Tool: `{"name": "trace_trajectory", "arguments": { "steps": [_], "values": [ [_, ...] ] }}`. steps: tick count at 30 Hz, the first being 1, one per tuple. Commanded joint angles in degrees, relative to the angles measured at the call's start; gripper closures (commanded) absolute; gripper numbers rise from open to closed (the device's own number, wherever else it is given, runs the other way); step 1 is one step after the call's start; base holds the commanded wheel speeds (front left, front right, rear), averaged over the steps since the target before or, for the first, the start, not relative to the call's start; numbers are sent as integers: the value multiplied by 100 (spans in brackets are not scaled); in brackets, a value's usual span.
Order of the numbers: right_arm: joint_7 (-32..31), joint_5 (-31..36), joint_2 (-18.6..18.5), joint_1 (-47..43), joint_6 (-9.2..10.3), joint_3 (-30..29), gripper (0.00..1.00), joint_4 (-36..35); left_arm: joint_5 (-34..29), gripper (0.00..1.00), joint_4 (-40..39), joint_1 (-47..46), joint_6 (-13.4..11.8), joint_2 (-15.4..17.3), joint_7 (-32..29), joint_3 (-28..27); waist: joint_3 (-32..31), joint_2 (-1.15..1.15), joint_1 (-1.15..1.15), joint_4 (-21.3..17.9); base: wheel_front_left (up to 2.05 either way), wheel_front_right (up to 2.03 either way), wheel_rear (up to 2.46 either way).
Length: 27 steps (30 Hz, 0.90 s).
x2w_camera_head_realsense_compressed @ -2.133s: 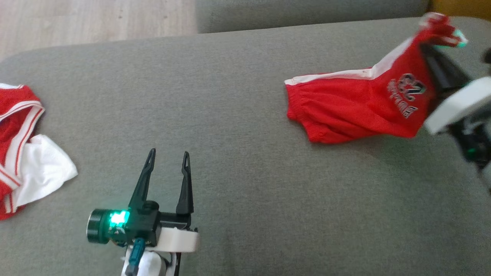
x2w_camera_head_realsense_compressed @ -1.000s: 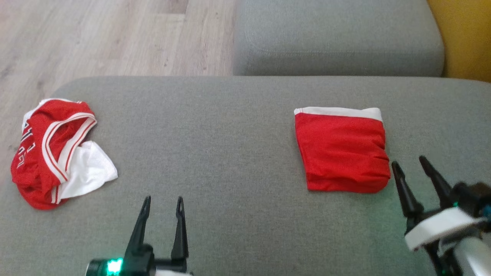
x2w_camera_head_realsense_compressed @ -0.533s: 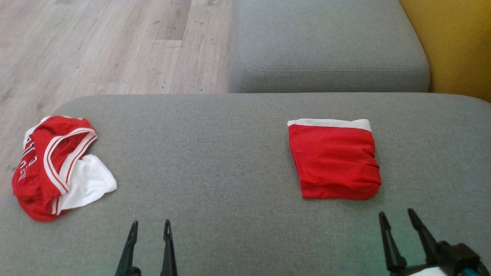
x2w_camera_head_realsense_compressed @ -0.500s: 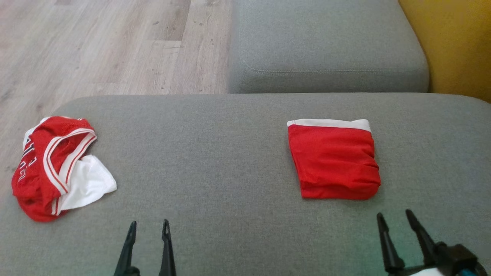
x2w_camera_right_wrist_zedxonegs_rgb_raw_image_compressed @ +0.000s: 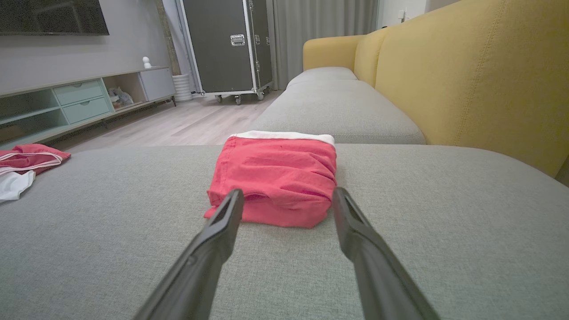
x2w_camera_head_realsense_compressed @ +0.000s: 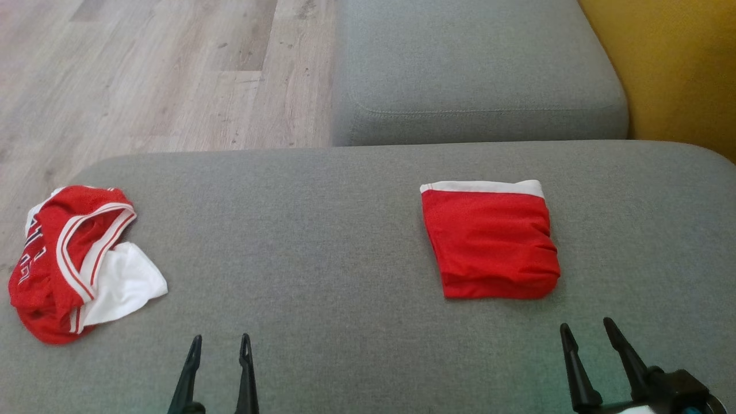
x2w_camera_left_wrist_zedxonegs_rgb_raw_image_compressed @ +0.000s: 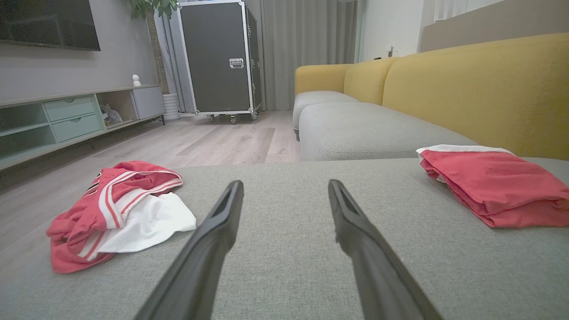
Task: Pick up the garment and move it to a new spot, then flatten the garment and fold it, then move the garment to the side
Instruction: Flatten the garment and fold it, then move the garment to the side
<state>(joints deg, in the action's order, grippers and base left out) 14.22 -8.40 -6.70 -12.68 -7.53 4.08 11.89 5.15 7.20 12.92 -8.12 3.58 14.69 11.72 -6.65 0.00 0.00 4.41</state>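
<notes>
The garment, red with a white band along its far edge, lies folded into a neat square on the right part of the grey sofa cushion. It also shows in the right wrist view and the left wrist view. My right gripper is open and empty, a short way nearer than the garment's front edge, fingers pointing at it. My left gripper stands open and empty over bare cushion at the lower left.
A crumpled red and white jersey lies at the cushion's left end. Beyond the cushion is a second grey seat, wooden floor at the far left, and the sofa's yellow back on the right.
The right gripper has let go of the garment, which now lies folded flat. Both grippers have drawn back toward me. The camera has tilted up, showing more floor and the far seat.
</notes>
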Motion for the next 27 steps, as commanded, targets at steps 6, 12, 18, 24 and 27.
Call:
{"name": "trace_trajectory", "arguments": {
  "steps": [6,12,18,24,27],
  "values": [
    [77,94,-35,136,4,116,0,-192,-77,0,-98,-191,54,-38,30,-230,-29,0,0,-43,0,0,0],
    [77,122,-24,135,4,89,0,-163,-95,0,-61,-203,87,-45,30,-219,-27,0,0,-36,0,0,0],
    [77,79,-31,182,4,66,0,-98,-137,0,-39,-233,195,-48,30,-154,67,0,0,-21,0,0,0],
    [77,38,-108,386,4,-43,0,78,-153,0,-128,-310,179,-54,30,-113,252,0,0,-2,0,0,0],
    [77,-105,-158,631,4,-68,0,222,-143,0,-211,-369,117,-59,30,-77,406,0,0,6,0,0,0]
  ]
}}
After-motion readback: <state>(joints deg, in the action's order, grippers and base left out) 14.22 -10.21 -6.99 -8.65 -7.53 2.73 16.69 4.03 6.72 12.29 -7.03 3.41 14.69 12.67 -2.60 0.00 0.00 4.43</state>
